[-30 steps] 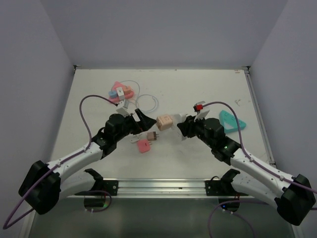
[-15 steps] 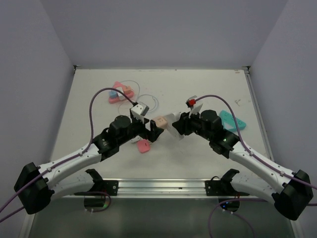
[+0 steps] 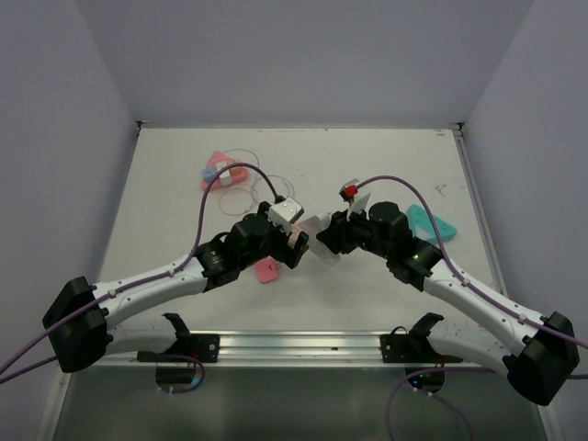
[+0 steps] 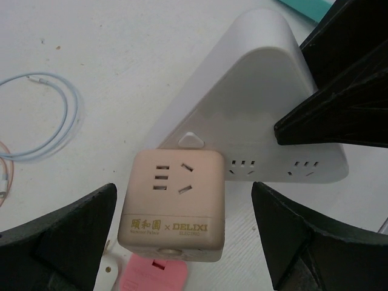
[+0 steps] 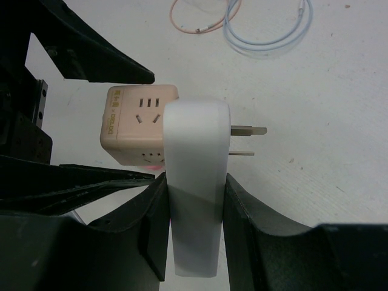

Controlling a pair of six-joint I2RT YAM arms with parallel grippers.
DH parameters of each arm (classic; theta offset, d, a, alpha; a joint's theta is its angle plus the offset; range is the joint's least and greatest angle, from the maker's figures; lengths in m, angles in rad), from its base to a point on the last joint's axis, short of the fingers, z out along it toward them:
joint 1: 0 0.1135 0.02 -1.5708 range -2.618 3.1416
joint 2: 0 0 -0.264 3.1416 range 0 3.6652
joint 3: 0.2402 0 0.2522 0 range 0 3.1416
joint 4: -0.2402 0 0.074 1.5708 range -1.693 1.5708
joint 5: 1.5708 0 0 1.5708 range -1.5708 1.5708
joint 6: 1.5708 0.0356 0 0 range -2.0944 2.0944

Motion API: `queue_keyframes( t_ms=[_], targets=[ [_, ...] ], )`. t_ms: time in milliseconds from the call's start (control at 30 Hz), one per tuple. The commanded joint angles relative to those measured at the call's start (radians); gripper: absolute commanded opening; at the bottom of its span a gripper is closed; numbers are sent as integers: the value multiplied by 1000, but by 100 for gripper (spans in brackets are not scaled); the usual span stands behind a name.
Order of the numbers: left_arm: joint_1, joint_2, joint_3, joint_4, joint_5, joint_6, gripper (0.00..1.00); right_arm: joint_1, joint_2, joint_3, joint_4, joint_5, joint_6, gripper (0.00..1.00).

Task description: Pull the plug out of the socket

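- Left wrist view: the beige cube socket (image 4: 173,203) sits between the fingers of my left hand (image 4: 183,194). There's a gap on both sides, so the hand is wide and not touching it.
- The cube socket is marked DELIXI and its slotted face points at the camera. Its far side is up against the white adapter (image 4: 254,115). I can't tell if they're mated or just touching.
- Right wrist view: my right hand (image 5: 194,182) is clamped on the white adapter's body, with a finger pressed on each side.
- In that view the cube socket is against the adapter's left face. Two bare prongs (image 5: 245,130) stick out of the right face into free air.
- Top view: the two hands meet nose to nose over the middle of the counter (image 3: 386,165).
- A pink piece (image 3: 266,270) lies on the counter just beside the left hand. A pale blue cable (image 5: 267,30) is looped further back. A teal piece (image 3: 430,223) lies beside the right arm.
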Motion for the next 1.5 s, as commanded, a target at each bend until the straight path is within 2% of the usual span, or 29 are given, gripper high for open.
queue_keyframes(
  t_ms=[0, 133, 167, 200, 267, 333, 367, 433, 467, 567, 667, 733, 900, 1367, 1467],
  targets=[
    [-16, 18, 45, -16, -52, 37, 95, 1, -22, 60, 68, -16, -9, 0],
    [-18, 18, 42, -23, -59, 24, 88, 1, -34, 44, 82, -7, -9, 0],
    [-18, 18, 41, -23, -61, 20, 81, 1, -37, 38, 87, 1, -10, 0],
    [-18, 18, 39, -26, -61, 20, 79, 1, -39, 34, 87, 7, -12, 0],
    [-18, 18, 38, -24, -61, 12, 64, 1, -39, 26, 87, 22, -19, 0],
    [-18, 16, 38, -24, -61, 6, 58, 1, -36, 21, 85, 29, -29, 0],
    [-18, 8, 36, -23, -63, 4, 48, 1, -34, 18, 84, 29, -30, 0],
    [-18, -1, 33, -17, -61, 1, 37, 1, -34, 14, 81, 55, -42, 0],
    [-18, -15, 30, -17, -63, 0, 26, 1, -25, 14, 68, 74, -49, 0],
    [-18, -50, 15, -9, -67, -2, 11, 1, 3, 26, 12, 156, -67, 0],
    [-18, -94, 0, -7, -87, -5, 0, 1, 26, 38, -50, 307, -78, 0],
    [-18, -116, -1, -24, -96, -5, 0, 1, 44, 43, -74, 436, -78, 0],
    [-18, -173, 22, -110, -92, -9, 0, -19, 93, 61, -142, 581, -52, 0],
    [-18, -220, 73, -242, -102, -40, 0, -82, 152, 61, -137, 605, -27, 0],
    [-17, -245, 68, -260, -130, -45, 0, -146, 135, 37, -117, 531, -6, 0]
  ],
)
